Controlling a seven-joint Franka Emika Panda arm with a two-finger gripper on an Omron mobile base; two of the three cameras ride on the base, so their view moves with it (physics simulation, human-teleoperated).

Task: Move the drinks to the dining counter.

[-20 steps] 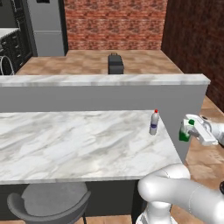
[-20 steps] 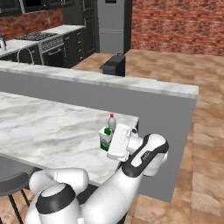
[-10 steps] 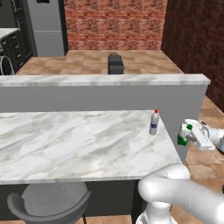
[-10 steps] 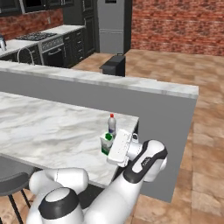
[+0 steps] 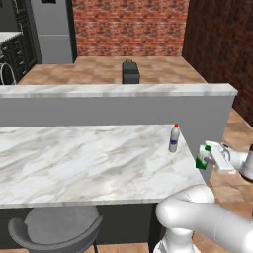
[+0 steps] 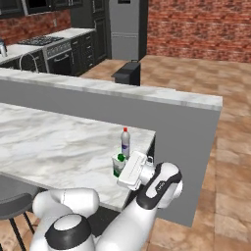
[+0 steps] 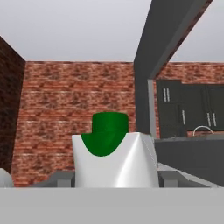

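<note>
The gripper (image 6: 122, 169), jaws closed on the green-and-white carton (image 6: 118, 164), has sunk lower at the dining counter (image 6: 59, 147) corner beside the already delivered red-capped bottle (image 6: 125, 142); the carton looks close to set-down.

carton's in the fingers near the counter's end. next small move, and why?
Probably carry the green-and-white carton inward over the dining counter, then lower it. The gripper holds it right at the slab's end edge, near the red-capped bottle, so setting it down here looks risky; aim for bare marble beside that bottle.
</note>
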